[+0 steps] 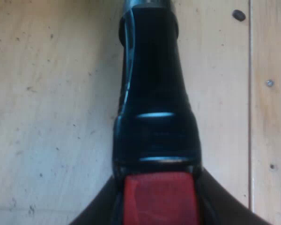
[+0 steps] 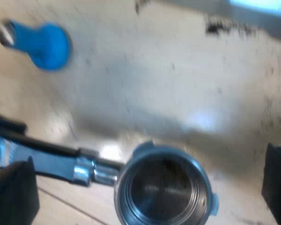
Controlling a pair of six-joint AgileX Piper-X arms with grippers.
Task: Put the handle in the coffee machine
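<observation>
No legible text, label, number or sign is detected on the dark handle with a red end [image 1: 154,108], the round metal holder [image 2: 161,190], the blue tamper [image 2: 47,44] or the wooden surface [image 1: 47,117].

1. You are working over a pale, worn wooden plank surface [image 1: 47,117] flecked with small dark specks. A straight seam [image 1: 249,117] divides two boards.
2. Note a dark round spot [image 1: 239,15] and a small grey metal fleck [image 1: 269,83], one on each side of that seam.
3. In the right wrist view, dark smudges [image 2: 225,28] lie near a bright bluish-white strip [image 2: 257,7].
4. A soft glare patch [image 2: 203,117] lies on the wood.
</observation>
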